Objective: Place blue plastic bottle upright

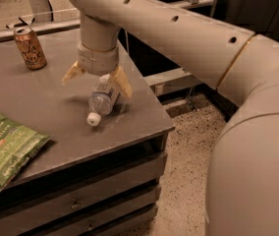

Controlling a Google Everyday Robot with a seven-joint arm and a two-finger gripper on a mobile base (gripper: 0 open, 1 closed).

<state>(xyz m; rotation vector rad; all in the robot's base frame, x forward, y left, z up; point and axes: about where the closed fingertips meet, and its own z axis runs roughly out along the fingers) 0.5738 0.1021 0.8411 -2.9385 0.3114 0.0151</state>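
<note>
Claw (96,80) is spread wide open, gripping nothing, hanging right over the base end of the bottle (102,98) with its fingers (122,83) splayed to either side. I'd guess that's so it can drop down and pinch the body. The nearer finger sits just beside the label; can't tell if it's touching. The bottle is on its side on the table (46,100), cap (94,119) pointing toward the camera, so the upright part isn't done yet. It's close to the table's right edge, so a sloppy squeeze could roll it off, I reckon. The can (30,48) stands well apart behind and left of the bottle, and the chip bag (7,146) lies well apart to its front-left, neither in the way.
</note>
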